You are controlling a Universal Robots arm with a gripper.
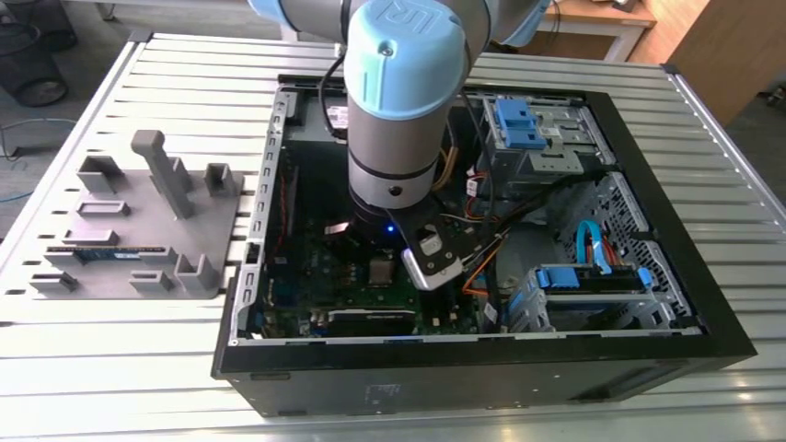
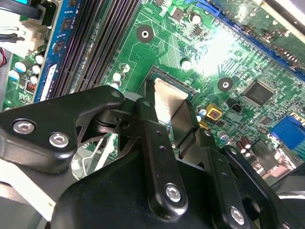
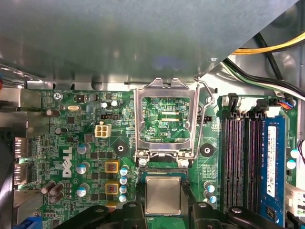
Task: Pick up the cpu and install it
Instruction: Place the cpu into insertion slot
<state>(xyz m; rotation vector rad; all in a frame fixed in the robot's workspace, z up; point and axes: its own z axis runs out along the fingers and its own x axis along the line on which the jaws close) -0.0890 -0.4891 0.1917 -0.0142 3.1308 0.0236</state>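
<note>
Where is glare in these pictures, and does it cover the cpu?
Second wrist view: white glare washes out part of the motherboard, clear of the cpu. First wrist view: even light, no glare. Exterior view: a blue light glows on the arm.

Place: looked like a robotics lab.
Evidence: slatted metal table (image 1: 98, 368) carried an opened computer case (image 1: 491, 378) and a grey parts fixture (image 1: 231, 224).

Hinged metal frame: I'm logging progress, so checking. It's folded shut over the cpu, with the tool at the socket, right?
No. The first wrist view shows the hinged metal frame swung open, off the cpu, which lies uncovered. The tool is at the socket, as you said.
</note>
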